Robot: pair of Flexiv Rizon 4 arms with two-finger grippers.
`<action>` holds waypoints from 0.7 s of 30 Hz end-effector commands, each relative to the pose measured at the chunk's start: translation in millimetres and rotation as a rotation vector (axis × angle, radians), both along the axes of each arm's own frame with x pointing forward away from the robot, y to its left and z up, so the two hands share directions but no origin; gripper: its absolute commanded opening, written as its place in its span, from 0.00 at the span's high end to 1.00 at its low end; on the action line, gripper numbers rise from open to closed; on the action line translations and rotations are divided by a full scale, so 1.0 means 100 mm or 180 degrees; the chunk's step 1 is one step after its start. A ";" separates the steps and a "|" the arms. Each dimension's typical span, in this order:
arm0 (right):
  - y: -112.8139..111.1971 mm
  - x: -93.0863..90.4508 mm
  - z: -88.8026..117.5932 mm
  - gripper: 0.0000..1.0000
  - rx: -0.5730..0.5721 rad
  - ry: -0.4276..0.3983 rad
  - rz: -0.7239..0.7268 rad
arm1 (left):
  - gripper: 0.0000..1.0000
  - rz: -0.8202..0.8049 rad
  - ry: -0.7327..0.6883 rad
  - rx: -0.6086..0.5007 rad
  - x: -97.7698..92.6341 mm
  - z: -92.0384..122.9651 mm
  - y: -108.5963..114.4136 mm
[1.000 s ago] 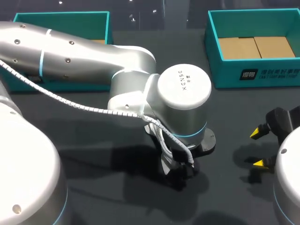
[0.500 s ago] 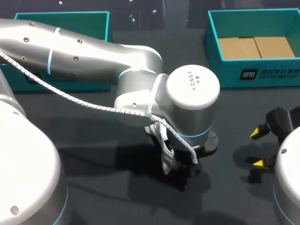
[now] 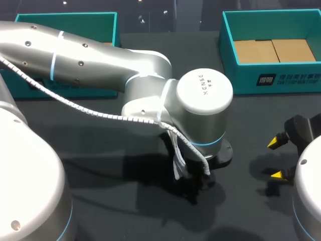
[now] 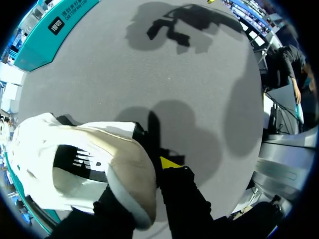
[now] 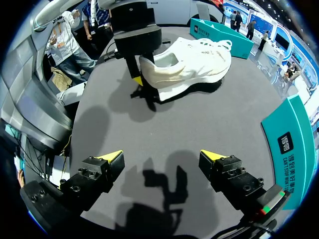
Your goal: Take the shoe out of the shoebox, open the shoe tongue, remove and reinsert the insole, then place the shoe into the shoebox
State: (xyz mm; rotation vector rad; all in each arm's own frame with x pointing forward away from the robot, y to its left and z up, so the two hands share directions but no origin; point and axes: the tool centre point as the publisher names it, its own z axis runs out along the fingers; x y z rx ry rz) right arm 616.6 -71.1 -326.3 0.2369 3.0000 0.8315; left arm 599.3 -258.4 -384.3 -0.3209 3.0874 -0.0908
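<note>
Rightward drifted the left arm (image 3: pixel 100 55), left claw (image 4: pixel 149 172) pinching the heel of the white lace-up sneaker (image 5: pixel 192 62); right claw (image 5: pixel 162 155) hangs spread, so tongue-opening looks next.

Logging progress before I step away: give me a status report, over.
Left gripper shut on the white shoe, at its heel. Right gripper open, empty. Shoe out of the shoebox. Nothing in the way.
</note>
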 end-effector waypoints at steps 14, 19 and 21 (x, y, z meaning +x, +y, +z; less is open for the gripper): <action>0.00 -0.02 0.01 0.00 -0.0004 -0.0010 -0.0003 | 1.00 -0.0282 0.0131 -0.0056 0.22 0.72 0.25; 0.00 -0.02 0.01 0.00 -0.0004 -0.0010 -0.0003 | 1.00 -0.0281 0.0055 -0.0028 0.39 1.06 0.43; 0.00 -0.02 0.01 0.00 -0.0004 -0.0010 -0.0003 | 1.00 -0.0265 0.0032 -0.0036 0.47 1.18 0.50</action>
